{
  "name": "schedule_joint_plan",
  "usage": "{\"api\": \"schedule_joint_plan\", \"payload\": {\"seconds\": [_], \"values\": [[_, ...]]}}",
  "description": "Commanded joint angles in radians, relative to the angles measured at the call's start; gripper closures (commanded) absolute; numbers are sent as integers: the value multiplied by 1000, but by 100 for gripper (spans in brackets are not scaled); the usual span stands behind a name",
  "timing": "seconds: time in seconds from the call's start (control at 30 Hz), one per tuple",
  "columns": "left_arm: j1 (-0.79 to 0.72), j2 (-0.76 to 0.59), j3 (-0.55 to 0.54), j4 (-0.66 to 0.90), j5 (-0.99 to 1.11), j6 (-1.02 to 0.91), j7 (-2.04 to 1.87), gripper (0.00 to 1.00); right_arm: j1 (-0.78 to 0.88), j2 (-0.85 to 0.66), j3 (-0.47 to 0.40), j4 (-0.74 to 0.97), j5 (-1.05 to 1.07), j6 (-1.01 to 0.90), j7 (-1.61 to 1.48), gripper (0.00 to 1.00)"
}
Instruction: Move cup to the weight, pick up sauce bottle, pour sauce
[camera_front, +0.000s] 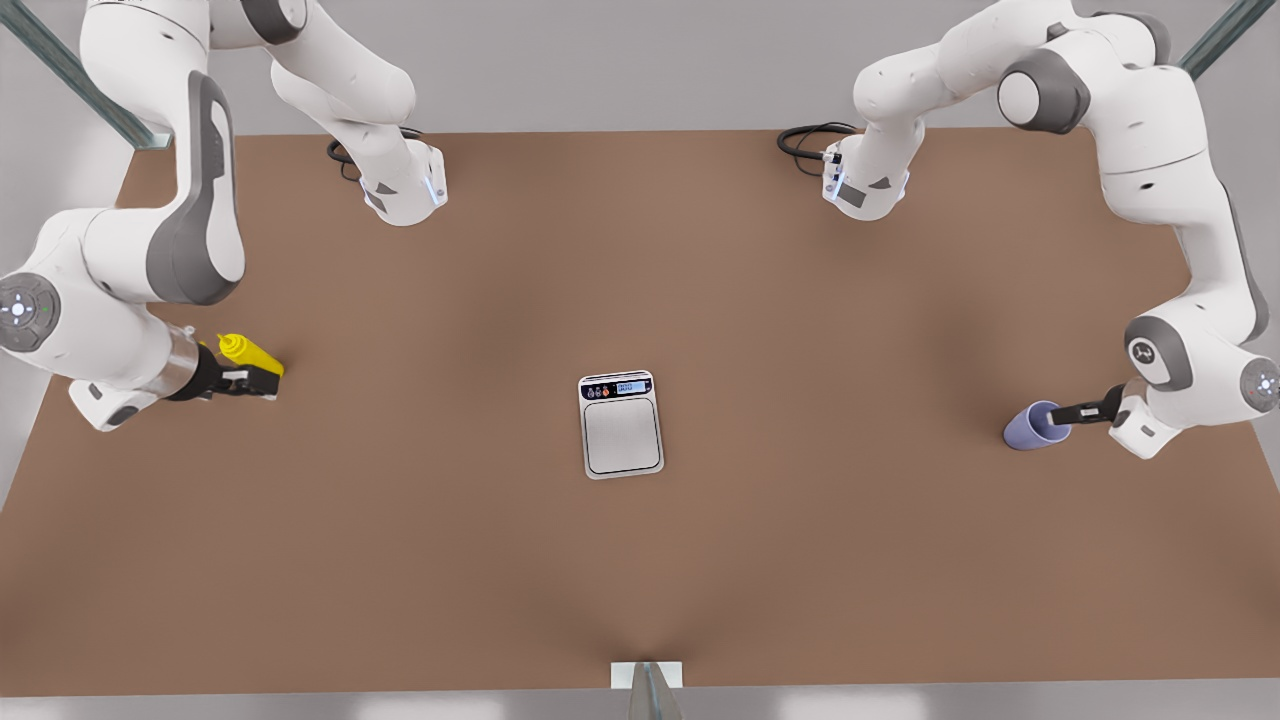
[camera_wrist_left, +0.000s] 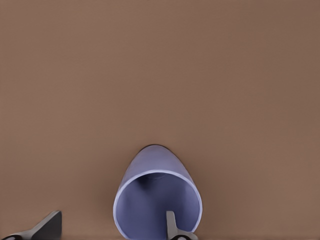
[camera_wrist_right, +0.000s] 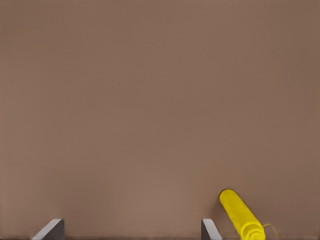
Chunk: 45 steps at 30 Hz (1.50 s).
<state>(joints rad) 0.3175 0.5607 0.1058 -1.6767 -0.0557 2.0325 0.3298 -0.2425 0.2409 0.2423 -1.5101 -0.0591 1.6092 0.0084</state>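
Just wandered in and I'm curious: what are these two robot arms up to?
The left gripper is open at the cup, one finger inside its rim. The right gripper is open beside the sauce bottle, which sits outside its fingers. The weight waits bare at the middle of the table. Nothing is lifted yet.

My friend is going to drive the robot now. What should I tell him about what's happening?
Left gripper: open, one finger inside the cup, one outside; no grip yet.
Right gripper: open, beside the sauce bottle, not around it.
The cup sits at the front view's right, the bottle at its left, and the weight is in the middle of the table with nothing on it.
Done: both arms have reached their things.
Left: grip the cup, set it on the weight, pick up the bottle, pour.
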Motion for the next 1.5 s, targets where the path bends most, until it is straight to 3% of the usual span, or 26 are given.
{"api": "schedule_joint_plan", "payload": {"seconds": [0.0,0.03,0.07,0.1,0.17,0.43,0.47,0.53,0.6,0.97,1.03,1.13,1.37,1.47], "values": [[0,1,0,0,-1,0,0,0,2,0,0,1,-1,-3,-1,0],[-2,4,0,0,-1,0,0,1,6,0,2,2,-4,-5,2,0],[-2,5,0,0,-1,3,-6,24,6,0,2,11,-14,-5,-1,0],[-2,15,0,0,-1,11,-6,37,6,0,2,18,-19,-2,-17,0],[-2,21,0,0,-1,15,-6,37,11,12,2,38,-25,-3,-151,0],[-5,70,0,0,-1,43,-6,37,14,34,-1,50,-19,-41,-166,0],[-6,74,0,0,-1,43,-6,40,15,32,-1,48,-24,-68,-157,0],[-5,76,0,0,-1,43,-6,65,14,32,-1,56,-21,-68,-168,0],[-5,76,0,0,-1,43,-6,77,28,47,0,59,-22,-60,-156,0],[-44,74,-5,44,-1,41,-12,79,6,57,-5,82,-19,-60,-119,0],[-77,25,-6,49,-9,38,-67,79,2,57,-5,102,-16,-63,-122,0],[-164,-50,-100,49,-44,2,-275,79,-6,57,-5,102,-16,-63,-125,0],[-693,-30,-117,184,-98,-67,-1147,79,-3,89,-5,104,-7,-66,-125,0],[-856,151,-118,434,-104,-63,-1541,79,-6,89,-5,103,-4,-66,-125,0]]}}
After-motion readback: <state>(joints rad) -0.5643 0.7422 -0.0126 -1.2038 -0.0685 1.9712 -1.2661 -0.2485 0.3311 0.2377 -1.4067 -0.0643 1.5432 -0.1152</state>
